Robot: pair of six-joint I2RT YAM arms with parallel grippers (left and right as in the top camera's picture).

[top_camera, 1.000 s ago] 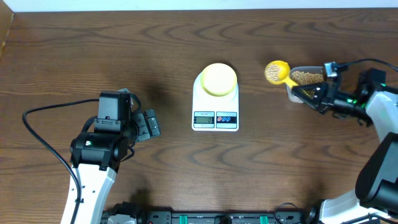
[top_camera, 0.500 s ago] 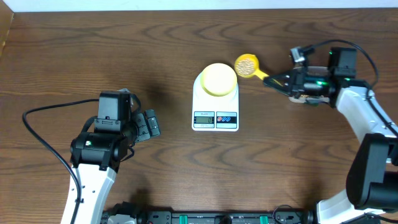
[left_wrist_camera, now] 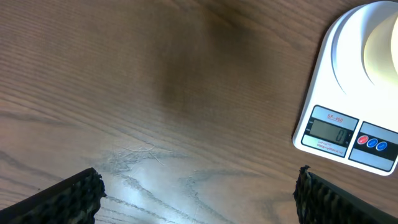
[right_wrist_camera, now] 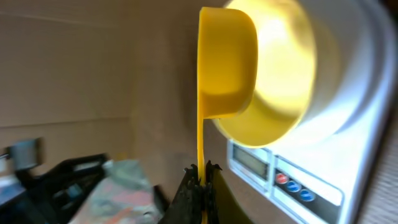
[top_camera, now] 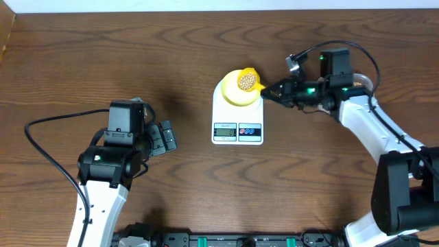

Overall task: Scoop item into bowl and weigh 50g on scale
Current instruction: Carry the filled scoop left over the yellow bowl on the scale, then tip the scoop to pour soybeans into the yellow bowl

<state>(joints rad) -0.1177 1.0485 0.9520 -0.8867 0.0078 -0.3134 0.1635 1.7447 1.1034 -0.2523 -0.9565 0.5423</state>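
Observation:
A white scale (top_camera: 236, 114) stands mid-table with the small pale yellow bowl (top_camera: 235, 92) on its top. My right gripper (top_camera: 273, 90) is shut on the thin handle of a bright yellow scoop (top_camera: 248, 79). The scoop is full of tan beans (top_camera: 247, 81) and hangs over the bowl's right rim. The right wrist view shows the scoop's cup (right_wrist_camera: 227, 62) side-on against the bowl (right_wrist_camera: 283, 81), with my right gripper (right_wrist_camera: 202, 177) pinching the handle and the scale (right_wrist_camera: 360, 143) below. My left gripper (top_camera: 164, 137) rests open left of the scale, nothing between its fingers (left_wrist_camera: 68, 199). The scale's display (left_wrist_camera: 328, 127) is also visible.
The right arm (top_camera: 370, 127) reaches in from the right edge. A black cable (top_camera: 48, 161) loops left of the left arm. The arm bases' rail (top_camera: 226, 240) runs along the front edge. The far table edge (top_camera: 206, 10) lies behind the scale.
My right gripper has carried the bean-filled scoop leftward from the right side of the table to above the bowl's rim. The left arm has not moved.

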